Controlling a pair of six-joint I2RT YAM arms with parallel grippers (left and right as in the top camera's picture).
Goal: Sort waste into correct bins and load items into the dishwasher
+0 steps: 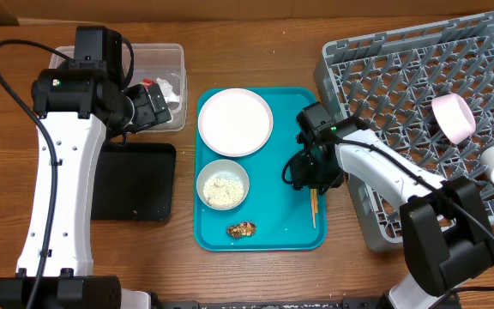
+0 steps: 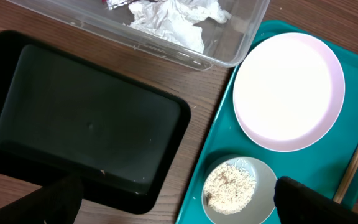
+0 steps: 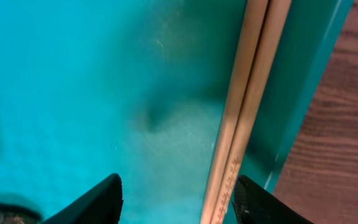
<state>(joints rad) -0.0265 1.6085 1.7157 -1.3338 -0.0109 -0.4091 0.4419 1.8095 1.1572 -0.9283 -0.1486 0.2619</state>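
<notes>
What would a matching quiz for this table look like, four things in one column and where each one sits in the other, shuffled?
Column 1
1. napkin
2. chopsticks
3. pink bowl
4. rice

Column 2
A. in the grey rack
B. in the clear tub
C. in a small bowl on the teal tray
D. along the teal tray's right edge

Pairs: 1-B, 2-D, 3-A, 4-C

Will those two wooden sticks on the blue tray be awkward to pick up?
Probably. The chopsticks look thin, stiff and light, lying flat on the teal tray, so getting under them seems hard. Side by side, they may roll apart when pinched.
</notes>
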